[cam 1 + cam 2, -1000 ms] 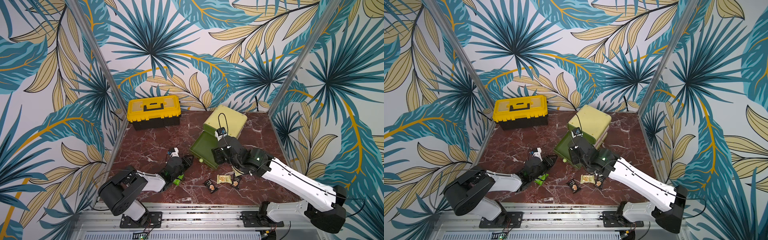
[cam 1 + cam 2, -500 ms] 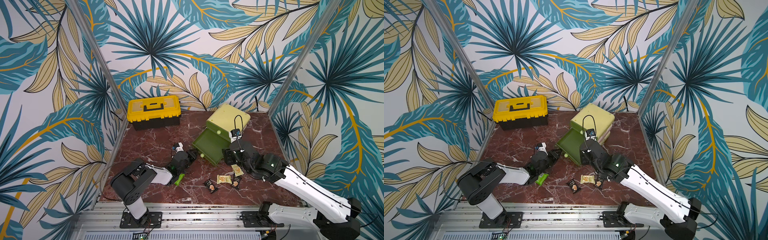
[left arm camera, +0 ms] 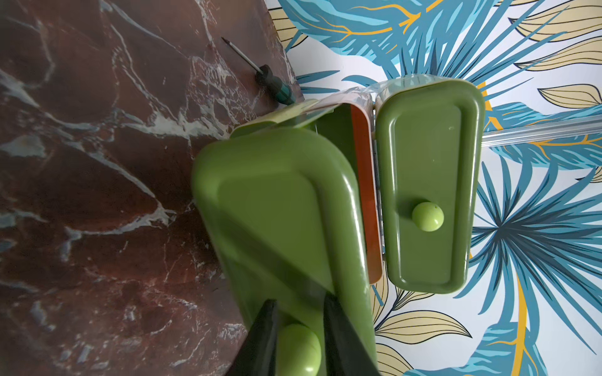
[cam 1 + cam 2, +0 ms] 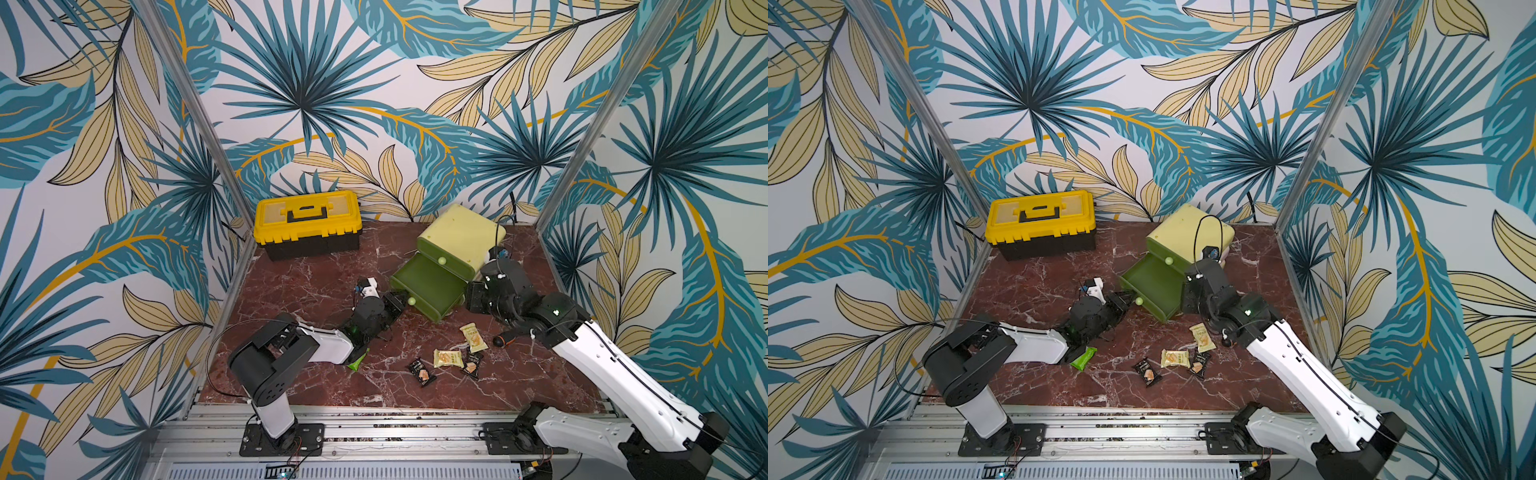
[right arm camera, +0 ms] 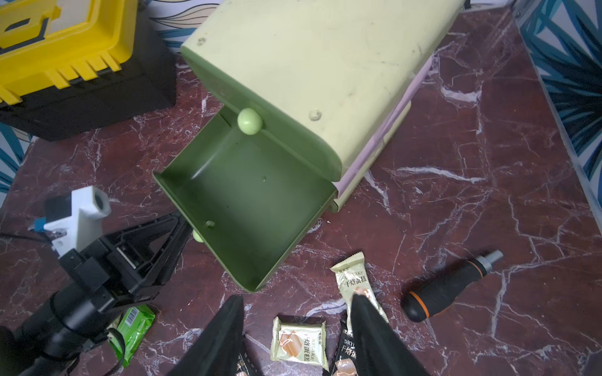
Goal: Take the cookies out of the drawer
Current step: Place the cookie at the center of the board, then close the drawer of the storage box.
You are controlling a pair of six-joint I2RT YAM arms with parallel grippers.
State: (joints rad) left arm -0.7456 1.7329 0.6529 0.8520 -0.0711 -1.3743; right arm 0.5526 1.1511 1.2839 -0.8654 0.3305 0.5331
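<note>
On desk (image 4: 311,286), by open drawer (image 5: 234,201): cookies (image 4: 448,358), 5 pkts out.
L fingers (image 3: 264,338) clamped on drawer knob (image 3: 298,348); R fingers (image 5: 368,328) apart, empty.

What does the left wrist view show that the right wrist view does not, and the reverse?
Only left wrist: a thin screwdriver. Only right wrist: the open drawer's bare inside, cookies on the table, the toolbox, a black-and-orange tool. Both: the left gripper shut on the lower knob, and the upper knob.
</note>
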